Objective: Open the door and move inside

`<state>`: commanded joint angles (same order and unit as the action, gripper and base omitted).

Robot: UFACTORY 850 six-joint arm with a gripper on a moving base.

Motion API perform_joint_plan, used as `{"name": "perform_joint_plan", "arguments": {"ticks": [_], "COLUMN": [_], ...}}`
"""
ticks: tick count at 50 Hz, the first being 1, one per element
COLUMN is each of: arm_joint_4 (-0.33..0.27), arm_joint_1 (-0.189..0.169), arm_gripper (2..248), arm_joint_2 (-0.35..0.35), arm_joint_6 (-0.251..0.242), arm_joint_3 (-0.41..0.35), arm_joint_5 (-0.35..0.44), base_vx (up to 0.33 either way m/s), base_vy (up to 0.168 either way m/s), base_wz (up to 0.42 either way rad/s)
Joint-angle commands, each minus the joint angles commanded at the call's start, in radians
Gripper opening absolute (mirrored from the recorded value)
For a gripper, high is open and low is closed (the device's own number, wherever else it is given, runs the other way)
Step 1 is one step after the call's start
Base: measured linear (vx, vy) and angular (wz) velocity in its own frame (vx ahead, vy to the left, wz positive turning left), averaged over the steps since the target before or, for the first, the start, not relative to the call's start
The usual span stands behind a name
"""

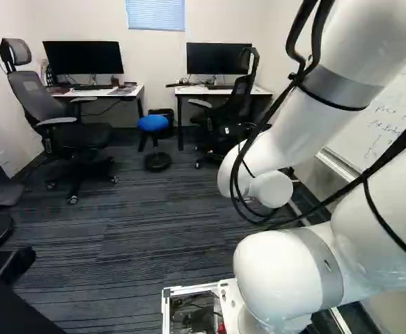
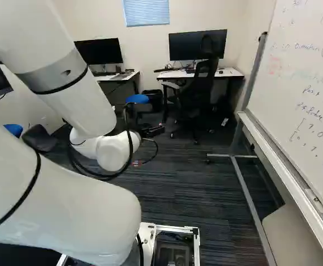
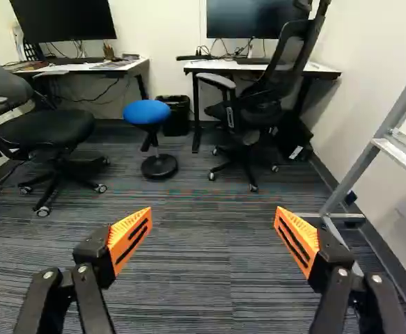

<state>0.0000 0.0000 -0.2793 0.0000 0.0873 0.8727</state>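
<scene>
Orange pads [image 3: 127, 238] stand closest in the wrist view, wide apart, for my tool [image 2: 152, 131] is open; carpet [image 3: 203, 264] spreads beneath and ahead of it; farther ahead, a blue stool [image 3: 147, 112] stands between a grey-backed chair [image 3: 46, 131] and a black chair [image 3: 283, 66]; past the stool sits a black bin [image 3: 177, 115], beside a desk [image 3: 209, 66] bearing a monitor [image 3: 248, 19]; a whiteboard [image 2: 305, 100] stands at the right of the right base view; where the door is, I cannot tell.
</scene>
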Motion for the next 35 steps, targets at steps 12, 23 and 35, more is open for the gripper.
{"name": "perform_joint_plan", "arguments": {"ticks": [12, 23, 35], "arm_joint_4": [0.000, 0.000, 0.000], "arm_joint_1": [0.000, 0.000, 0.000], "arm_gripper": [247, 247, 247], "arm_joint_2": [0.000, 0.000, 0.000], "arm_joint_6": [0.000, 0.000, 0.000], "arm_joint_3": [0.000, 0.000, 0.000], "arm_joint_5": [0.000, 0.000, 0.000], "base_vx": [0.172, 0.175, 0.170], "base_vy": [0.032, 0.034, 0.034], "base_wz": [0.150, 0.157, 0.160]}}
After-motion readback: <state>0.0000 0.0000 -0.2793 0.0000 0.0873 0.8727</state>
